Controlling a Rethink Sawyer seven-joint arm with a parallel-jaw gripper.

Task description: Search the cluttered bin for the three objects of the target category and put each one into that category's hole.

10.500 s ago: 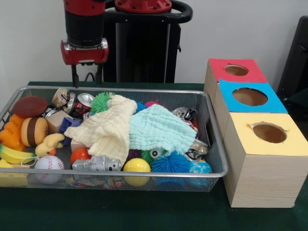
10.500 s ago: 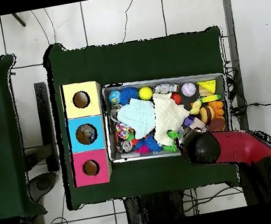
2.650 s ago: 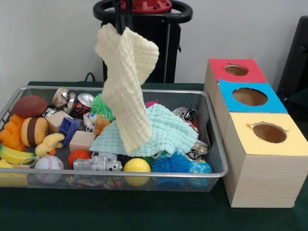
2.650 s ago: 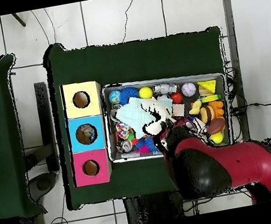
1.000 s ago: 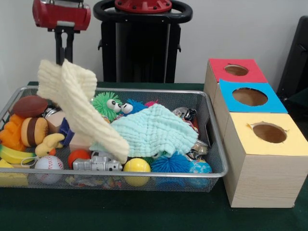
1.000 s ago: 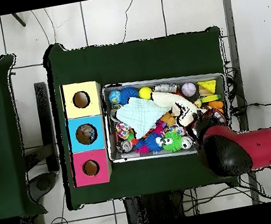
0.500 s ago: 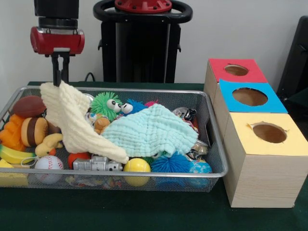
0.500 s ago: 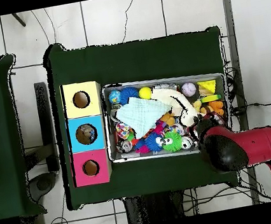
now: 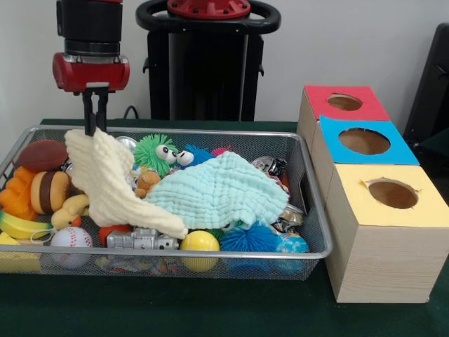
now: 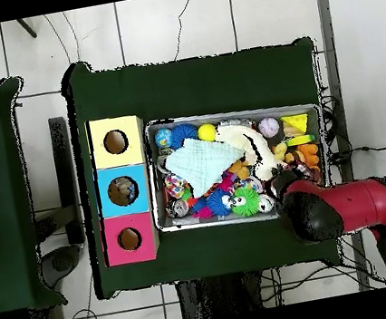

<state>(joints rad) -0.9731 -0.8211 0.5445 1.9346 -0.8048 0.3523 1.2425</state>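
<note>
Yellow cloth dragged aside, toys uncovered

In the bin (image 9: 309, 210), the gripper (image 9: 92, 119) had carried the yellow cloth (image 9: 112, 179) toward 9 o'clock, its fingers still pinching a corner; the green ball (image 9: 156, 151) beneath now showed, easing the search.

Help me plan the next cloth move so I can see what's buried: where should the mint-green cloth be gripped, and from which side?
Pinch a raised fold near the middle of the mint-green cloth from straight above. It lies spread and crumpled over the toys in the wire bin, so its folds stand proud while its edges droop among clutter.
</note>
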